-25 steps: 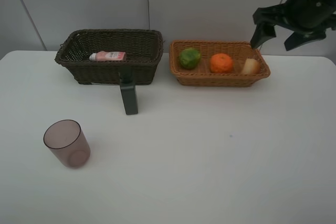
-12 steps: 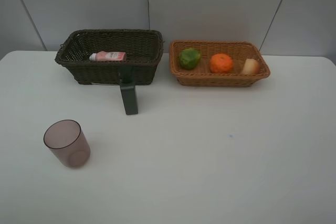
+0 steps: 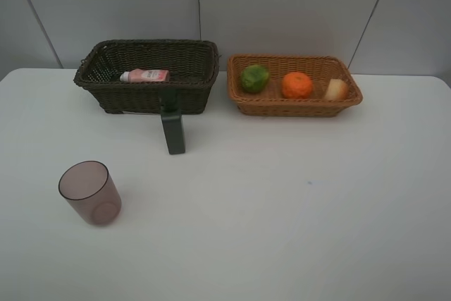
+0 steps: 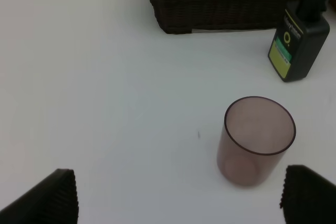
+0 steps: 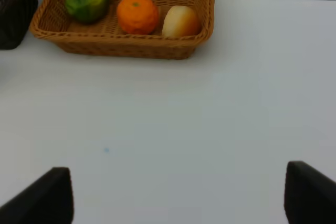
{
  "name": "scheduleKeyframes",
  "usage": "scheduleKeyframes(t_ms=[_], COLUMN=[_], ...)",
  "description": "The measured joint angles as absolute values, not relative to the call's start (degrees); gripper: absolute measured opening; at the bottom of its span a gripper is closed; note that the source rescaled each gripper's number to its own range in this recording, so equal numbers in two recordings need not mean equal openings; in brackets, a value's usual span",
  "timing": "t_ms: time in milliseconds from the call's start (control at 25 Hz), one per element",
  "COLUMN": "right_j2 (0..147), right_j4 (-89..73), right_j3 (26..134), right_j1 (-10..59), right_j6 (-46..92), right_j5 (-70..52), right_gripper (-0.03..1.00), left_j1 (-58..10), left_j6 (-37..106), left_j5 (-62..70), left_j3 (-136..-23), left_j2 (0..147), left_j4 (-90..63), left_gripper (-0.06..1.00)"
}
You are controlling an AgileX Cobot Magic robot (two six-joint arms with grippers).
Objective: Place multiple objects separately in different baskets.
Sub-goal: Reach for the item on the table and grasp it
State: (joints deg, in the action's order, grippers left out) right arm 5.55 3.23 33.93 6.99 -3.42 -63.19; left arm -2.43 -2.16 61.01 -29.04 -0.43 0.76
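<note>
White bench [image 3: 282,230], grey panelled wall behind, and the dark basket [image 3: 148,96] sits at the back as our marker. Lying on its side inside that dark basket is the pink bottle [image 3: 144,75], white cap toward the end away from its tan neighbour. Just beside the dark basket, a narrow gap between them, is the tan basket [image 3: 296,108], and it holds three fruits in a row: lime [image 3: 254,77] nearest the dark basket, mandarin [image 3: 297,84] next, pale round fruit [image 3: 336,89] farthest from it. Upright on the bench right in front of the dark basket, at the corner nearer the tan one, is the green bottle [image 3: 173,128]; whether it touches the wicker, hard to call. Well out in front of the dark basket, off toward its far end, is the cup [image 3: 89,192], mouth up. Left pincer [image 4: 178,176] is spread wide with nothing in it, the cup ahead of its fingertips and the dark basket beyond. Right pincer [image 5: 177,170] is also parted wide and empty-handed, facing the tan basket across bare bench.
</note>
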Motion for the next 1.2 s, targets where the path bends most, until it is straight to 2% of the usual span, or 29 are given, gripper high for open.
scheduleKeyframes(t_ms=[160, 1200], right_j2=[0.03, -0.2], right_j4=[3.23, 3.23], right_j3=[30.35, 30.09], right_j1=[6.99, 6.99], right_j6=[-3.42, -3.42], right_j5=[-62.02, -61.0], right_gripper=[0.72, 0.73], left_j1=[-2.43, -2.43], left_j6=[-2.16, -2.16], left_j5=[61.01, 61.01], left_j3=[-29.04, -29.04], left_j2=[-0.43, -0.43], left_j4=[0.76, 0.76], left_gripper=[1.0, 1.0])
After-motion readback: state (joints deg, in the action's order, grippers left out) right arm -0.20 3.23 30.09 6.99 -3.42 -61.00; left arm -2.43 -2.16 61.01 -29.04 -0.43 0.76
